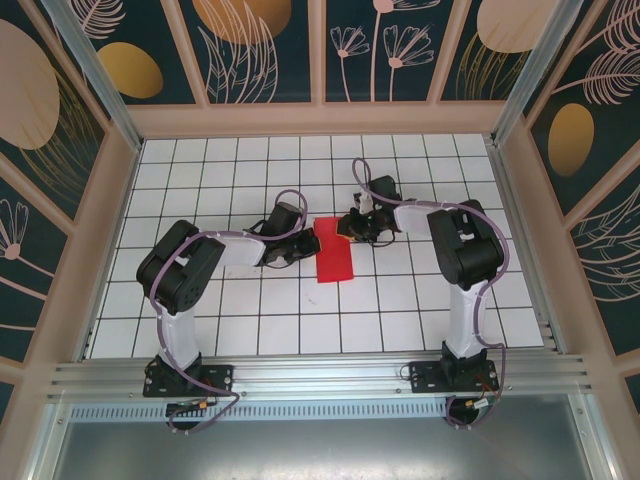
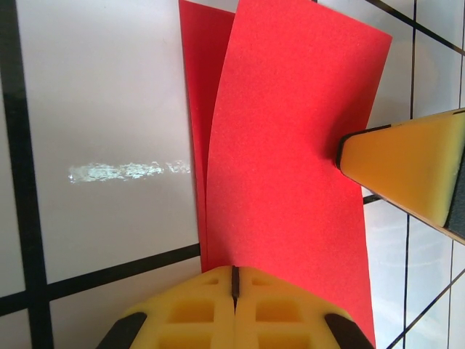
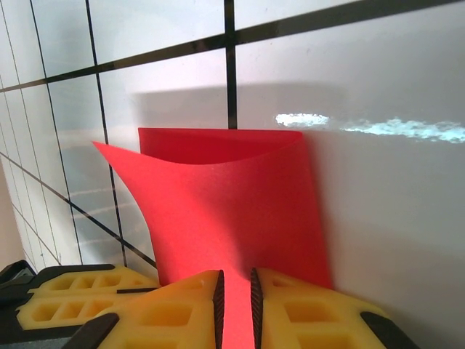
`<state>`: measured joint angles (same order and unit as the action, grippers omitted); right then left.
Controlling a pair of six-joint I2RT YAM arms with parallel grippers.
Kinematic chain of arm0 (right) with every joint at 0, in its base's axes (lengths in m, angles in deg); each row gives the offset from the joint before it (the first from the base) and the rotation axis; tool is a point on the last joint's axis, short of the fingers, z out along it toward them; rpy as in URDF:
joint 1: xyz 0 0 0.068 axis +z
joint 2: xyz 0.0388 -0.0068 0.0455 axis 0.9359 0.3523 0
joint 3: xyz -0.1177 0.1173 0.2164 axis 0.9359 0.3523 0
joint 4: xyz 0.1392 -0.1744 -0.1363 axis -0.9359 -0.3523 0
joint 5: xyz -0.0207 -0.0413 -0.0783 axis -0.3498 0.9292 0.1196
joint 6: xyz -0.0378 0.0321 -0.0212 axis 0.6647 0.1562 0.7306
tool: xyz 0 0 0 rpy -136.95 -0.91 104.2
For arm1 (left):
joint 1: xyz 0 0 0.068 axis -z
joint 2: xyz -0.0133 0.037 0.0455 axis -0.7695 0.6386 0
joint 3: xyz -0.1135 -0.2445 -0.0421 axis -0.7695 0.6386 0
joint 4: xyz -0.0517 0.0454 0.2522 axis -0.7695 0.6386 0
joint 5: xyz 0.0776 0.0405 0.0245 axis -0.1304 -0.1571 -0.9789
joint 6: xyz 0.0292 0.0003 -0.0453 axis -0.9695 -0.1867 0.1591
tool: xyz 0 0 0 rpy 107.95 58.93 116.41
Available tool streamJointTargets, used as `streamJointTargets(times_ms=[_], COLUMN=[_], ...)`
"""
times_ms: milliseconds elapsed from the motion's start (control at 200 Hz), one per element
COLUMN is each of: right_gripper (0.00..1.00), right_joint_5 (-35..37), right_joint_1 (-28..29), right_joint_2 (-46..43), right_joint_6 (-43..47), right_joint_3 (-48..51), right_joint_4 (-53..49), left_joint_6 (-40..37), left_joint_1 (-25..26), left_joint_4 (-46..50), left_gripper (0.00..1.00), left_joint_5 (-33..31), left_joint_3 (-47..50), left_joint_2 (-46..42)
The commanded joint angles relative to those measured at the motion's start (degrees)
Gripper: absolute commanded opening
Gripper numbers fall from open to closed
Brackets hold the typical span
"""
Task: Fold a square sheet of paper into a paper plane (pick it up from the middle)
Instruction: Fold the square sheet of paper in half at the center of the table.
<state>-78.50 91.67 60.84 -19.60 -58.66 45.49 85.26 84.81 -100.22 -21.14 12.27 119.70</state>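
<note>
square sheet of paper (image 1: 335,256): we see it doubled over.
left gripper (image 2: 234,292): clamped on its edge.
right gripper (image 3: 236,305): part open around its opposite edge.

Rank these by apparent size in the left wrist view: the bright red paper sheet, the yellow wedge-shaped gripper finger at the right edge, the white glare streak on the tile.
1. bright red paper sheet, clearly largest.
2. yellow wedge-shaped gripper finger, though nearness to the camera may inflate it.
3. white glare streak, smallest.
</note>
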Motion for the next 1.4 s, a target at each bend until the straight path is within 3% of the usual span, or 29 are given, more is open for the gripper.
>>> streamJointTargets(times_ms=[0, 490, 836, 1391], right_gripper=[0.21, 0.21, 0.21, 0.21], right_joint_5=[-0.26, 3.41, 3.68, 5.94], right_joint_1=[-1.17, -1.54, -1.7, -1.99], right_joint_2=[-0.39, 5.56, 6.1, 6.98], right_joint_6=[1.78, 1.82, 3.23, 3.07], right_joint_3=[-3.51, -5.47, -14.0, -12.8], right_joint_4=[-1.76, -4.32, -8.54, -9.53], left_joint_6=[-1.56, -1.66, -1.84, -1.75], left_joint_1=[0.3, 0.3, 0.22, 0.29], left_joint_4=[8.68, 8.34, 8.34, 8.25], left_gripper=[0.0, 0.0, 0.0, 0.0], left_joint_5=[-2.91, -2.84, -2.81, -2.82], left_joint_3=[1.38, 2.13, 2.32, 2.47], left_joint_2=[4.62, 4.41, 4.36, 4.02])
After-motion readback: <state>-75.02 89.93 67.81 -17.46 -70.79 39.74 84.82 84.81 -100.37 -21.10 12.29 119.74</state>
